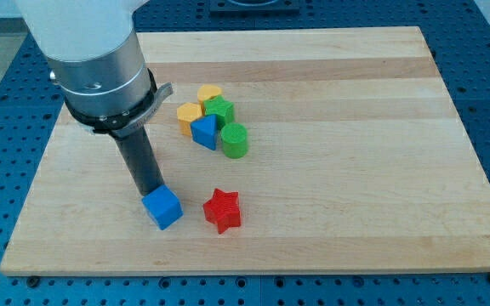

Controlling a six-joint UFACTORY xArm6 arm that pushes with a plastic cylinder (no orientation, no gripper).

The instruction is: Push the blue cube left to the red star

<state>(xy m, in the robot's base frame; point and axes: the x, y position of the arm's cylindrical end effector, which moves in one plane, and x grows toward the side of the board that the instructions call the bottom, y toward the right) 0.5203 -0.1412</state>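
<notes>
- Right now my tip sits at the upper-left corner of the blue cube, touching it or very nearly so; the cube lies just toward the view's bottom and right of the rod's end.
- No hand is fitted on this arm: it ends in a plain dark rod, so nothing opens, closes or holds anything, and the tip merely rests against the block.
- The blue cube lies near the desk's lower edge, left of the middle of the view.
- The red star lies just to the view's right of the blue cube, level with it, with a narrow strip of bare wood between the two; they do not touch.
- Farther toward the view's top, well apart from that pair, a tight cluster of blocks sits together: a yellow block on the left, a yellow heart at the top, a green block beside it, a blue wedge-shaped block in the middle, and a green cylinder at the lower right.
- The arm's grey metal body fills the view's upper left, above the rod.
</notes>
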